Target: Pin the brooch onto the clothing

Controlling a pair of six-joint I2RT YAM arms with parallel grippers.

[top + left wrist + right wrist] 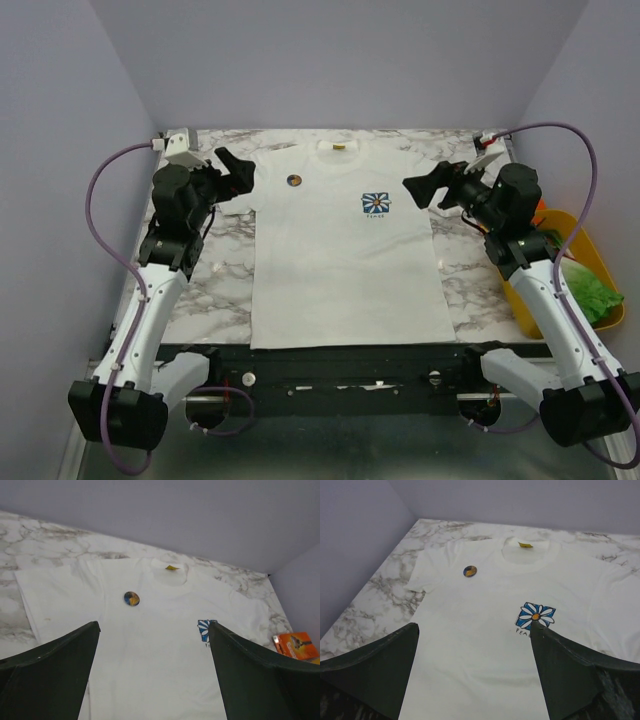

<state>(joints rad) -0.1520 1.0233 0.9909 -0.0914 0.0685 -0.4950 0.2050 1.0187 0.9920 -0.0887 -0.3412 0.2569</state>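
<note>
Nearest the lens: your L gripper (238,172) & R gripper (422,187), both spread wide w/ nothing between the fingers, each hovering over a sleeve. The brooch (294,180) sits on the clothing (340,280) at upper chest, a little below the collar on the L arm's side and well apart from the flower print (376,204) opposite. Whether its pin is through the cloth can't be told.

If it isn't, L looks like your closer tool: come straight down and nip the rim only, w/ R pressing the fabric flat near the print so the cloth doesn't ride up. Room looks good over the garment's middle. Mind the side walls (70,120) flanking both arms, the table (205,285) edge by L, & the yellow bin (585,245) hard beside the R arm.
</note>
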